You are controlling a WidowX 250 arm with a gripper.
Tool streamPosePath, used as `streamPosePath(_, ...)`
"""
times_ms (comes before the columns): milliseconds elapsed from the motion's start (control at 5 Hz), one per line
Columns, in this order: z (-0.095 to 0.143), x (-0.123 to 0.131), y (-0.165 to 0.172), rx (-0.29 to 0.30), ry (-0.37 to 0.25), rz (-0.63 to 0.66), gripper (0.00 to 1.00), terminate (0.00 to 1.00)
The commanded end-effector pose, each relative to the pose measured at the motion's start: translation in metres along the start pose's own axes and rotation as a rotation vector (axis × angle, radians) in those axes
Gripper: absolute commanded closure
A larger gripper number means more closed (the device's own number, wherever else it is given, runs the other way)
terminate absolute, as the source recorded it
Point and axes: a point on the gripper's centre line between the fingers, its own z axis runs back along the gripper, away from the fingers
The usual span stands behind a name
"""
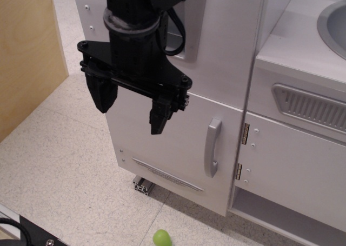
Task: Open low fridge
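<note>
- Speckled beige floor fills the lower left of the frame; a light wooden panel stands along the left edge.
- White toy kitchen occupies centre and right. Low fridge sits at lower centre, door flat and closed flush with the body.
- Curved silver-grey handle runs vertically near the door's right edge; two silver hinges sit just right of it on the door seam.
- Thin horizontal vent strip lies near the door's bottom edge.
- Black gripper hangs in the upper centre, in front of the door's upper left part, left of the handle and apart from it. Jaws are spread wide, nothing between them.
- Grey vent grille on the cabinet at right; part of a grey sink basin at upper right.
- Small green ball on the floor at bottom centre, below the fridge.
- Aluminium extrusion foot shows under the door's lower left corner.
</note>
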Motion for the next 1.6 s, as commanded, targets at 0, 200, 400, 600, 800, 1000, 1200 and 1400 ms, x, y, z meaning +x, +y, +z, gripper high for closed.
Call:
streamPosePath(0, 0.0, 0.0, 0.0, 0.0, 0.0, 0.0, 0.0, 0.0)
streamPosePath(200, -0.034, 0.023, 0.0, 0.014, -0.008, 0.02, 0.0, 0.0)
streamPosePath(400, -0.076, 0.047, -0.001, 0.035, -0.068, -0.03, 0.0, 0.0)
streamPosePath(600, -0.103, 0.065, -0.013, 0.005, -0.145, -0.078, 0.0, 0.0)
streamPosePath(800, -0.116, 0.076, -0.025, -0.023, -0.173, -0.102, 0.0, 0.0)
streamPosePath(1000, -0.122, 0.086, -0.036, -0.058, -0.191, -0.087, 0.0, 0.0)
streamPosePath(1200, -0.127, 0.1, -0.048, -0.075, -0.193, -0.074, 0.0, 0.0)
streamPosePath(1400, -0.126, 0.107, -0.055, -0.089, -0.203, -0.06, 0.0, 0.0)
